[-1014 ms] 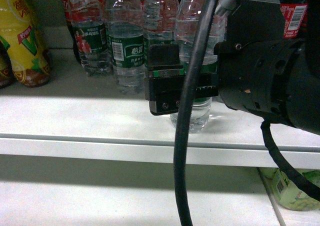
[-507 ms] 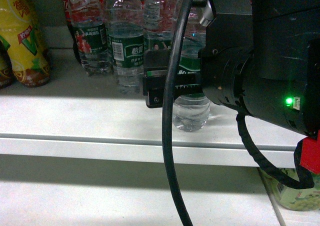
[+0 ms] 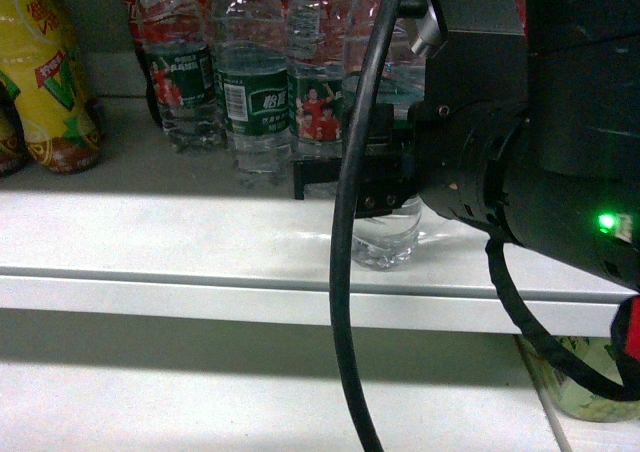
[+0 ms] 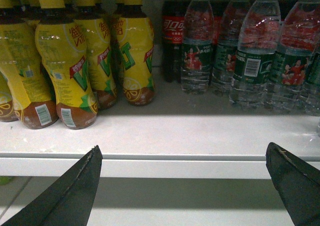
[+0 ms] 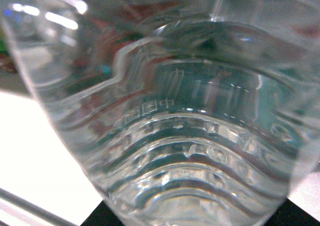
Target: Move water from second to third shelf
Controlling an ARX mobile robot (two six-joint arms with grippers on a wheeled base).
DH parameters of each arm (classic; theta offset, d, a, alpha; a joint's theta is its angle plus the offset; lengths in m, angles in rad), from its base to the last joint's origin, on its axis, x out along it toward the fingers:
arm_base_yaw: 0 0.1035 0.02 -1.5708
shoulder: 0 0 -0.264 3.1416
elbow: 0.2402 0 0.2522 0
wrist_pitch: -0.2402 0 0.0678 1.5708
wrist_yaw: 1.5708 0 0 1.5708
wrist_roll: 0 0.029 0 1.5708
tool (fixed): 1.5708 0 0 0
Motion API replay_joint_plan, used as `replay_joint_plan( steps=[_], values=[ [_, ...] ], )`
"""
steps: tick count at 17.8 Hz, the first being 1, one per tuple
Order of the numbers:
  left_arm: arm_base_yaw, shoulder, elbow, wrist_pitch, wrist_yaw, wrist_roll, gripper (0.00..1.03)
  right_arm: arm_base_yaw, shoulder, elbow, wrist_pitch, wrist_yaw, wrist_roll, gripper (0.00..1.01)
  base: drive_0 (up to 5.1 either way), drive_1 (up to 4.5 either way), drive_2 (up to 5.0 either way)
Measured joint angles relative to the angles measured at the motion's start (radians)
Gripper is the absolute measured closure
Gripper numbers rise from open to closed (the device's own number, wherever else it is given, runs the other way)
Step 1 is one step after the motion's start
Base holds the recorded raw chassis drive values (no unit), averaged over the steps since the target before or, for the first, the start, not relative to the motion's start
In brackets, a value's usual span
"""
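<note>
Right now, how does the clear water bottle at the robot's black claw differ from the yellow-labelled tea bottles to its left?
The clear ribbed water bottle stands alone near the shelf edge, flanked by the right gripper; the yellow-labelled tea bottles are bunched further back. The water bottle holds clear liquid and has a dark green label; the tea bottles hold brown liquid and have yellow caps. All stand upright on the same white shelf.

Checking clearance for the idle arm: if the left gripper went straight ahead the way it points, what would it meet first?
Probably the shelf edge, which lies level with the left gripper and its open fingers; depth is unclear.
</note>
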Motion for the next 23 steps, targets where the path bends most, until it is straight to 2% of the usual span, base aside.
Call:
replay_joint_plan(
  steps=[3,6,7,8,11,13,14,18,22,23],
  values=[
    [0.0,0.0,0.0,0.0,0.0,0.0,0.05,0.024,-0.079,-0.103,0.034,-0.021,-0.006,0.61,0.0,0.0,0.0],
    [0.0,0.0,0.0,0.0,0.0,0.0,0.05,0.025,-0.222,-0.241,0.036,-0.045,-0.025,0.61,0.0,0.0,0.0],
    [0.0,0.0,0.0,0.0,0.0,0.0,0.05,-0.004,-0.344,-0.313,0.014,-0.067,-0.027,0.61,0.0,0.0,0.0],
    [0.0,0.0,0.0,0.0,0.0,0.0,0.05,-0.072,-0.493,-0.383,-0.035,-0.092,-0.036,0.61,0.0,0.0,0.0],
    [0.0,0.0,0.0,0.0,0.0,0.0,0.05,-0.127,-0.593,-0.438,-0.096,-0.118,-0.052,0.61,0.0,0.0,0.0],
    [0.0,0.0,0.0,0.0,0.0,0.0,0.05,-0.184,-0.7,-0.479,-0.166,-0.146,-0.065,0.61,0.0,0.0,0.0],
    [0.0,0.0,0.0,0.0,0.0,0.0,0.05,-0.228,-0.772,-0.496,-0.208,-0.159,-0.072,0.61,0.0,0.0,0.0],
    [0.0,0.0,0.0,0.0,0.0,0.0,0.05,-0.36,-0.93,-0.526,-0.318,-0.163,-0.079,0.61,0.0,0.0,0.0],
    [0.0,0.0,0.0,0.0,0.0,0.0,0.05,-0.445,-1.008,-0.535,-0.37,-0.187,-0.079,0.61,0.0,0.0,0.0],
    [0.0,0.0,0.0,0.0,0.0,0.0,0.05,-0.485,-1.032,-0.535,-0.395,-0.211,-0.078,0.61,0.0,0.0,0.0]
  ],
)
